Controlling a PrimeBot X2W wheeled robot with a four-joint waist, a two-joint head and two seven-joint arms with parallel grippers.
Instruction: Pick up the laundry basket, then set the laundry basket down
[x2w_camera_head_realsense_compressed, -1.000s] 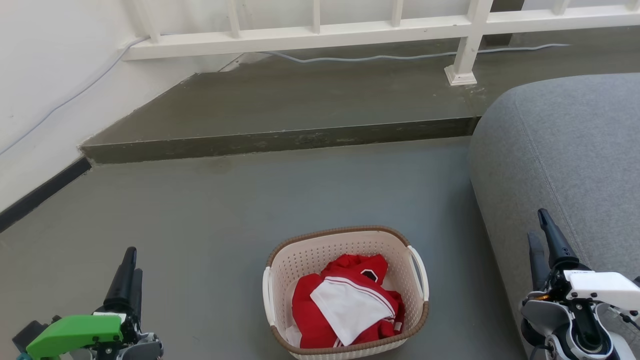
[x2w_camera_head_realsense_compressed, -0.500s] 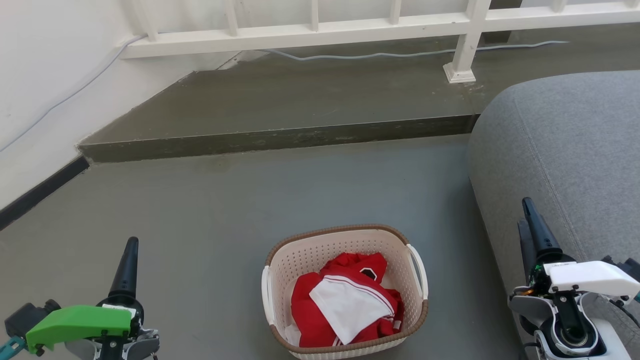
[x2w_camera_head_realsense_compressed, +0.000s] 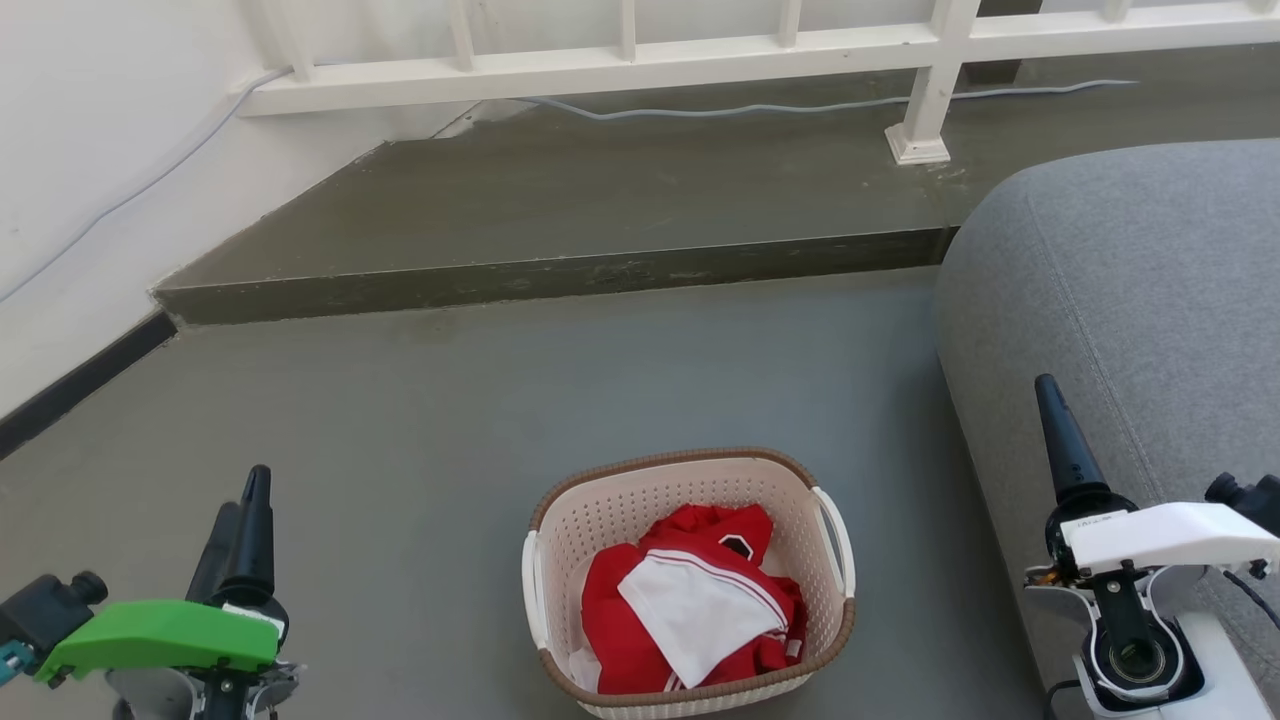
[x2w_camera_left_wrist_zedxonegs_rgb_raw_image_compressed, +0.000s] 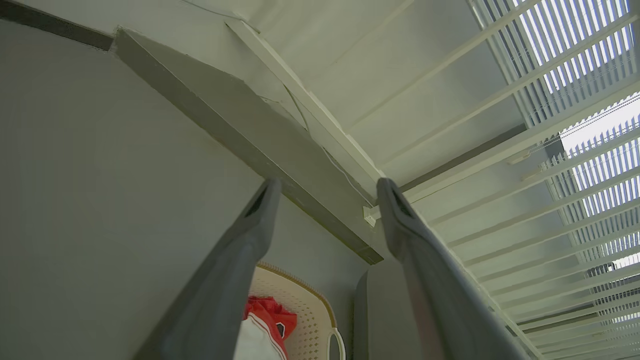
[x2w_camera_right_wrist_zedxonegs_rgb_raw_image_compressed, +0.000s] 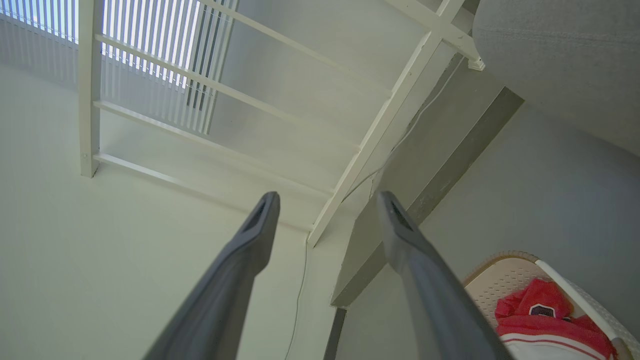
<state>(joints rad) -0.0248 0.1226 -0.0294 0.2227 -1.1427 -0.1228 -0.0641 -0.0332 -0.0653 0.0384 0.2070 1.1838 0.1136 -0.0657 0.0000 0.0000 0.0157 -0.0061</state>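
Laundry basket rests on floor between the arms, a white handle facing each; left gripper and right gripper spread, empty, right apparently nearer.

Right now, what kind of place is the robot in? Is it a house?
Probably a home, maybe a living area: a grey fabric sofa stands beside a cream perforated plastic laundry basket holding red and white clothes, and a white railing runs behind.
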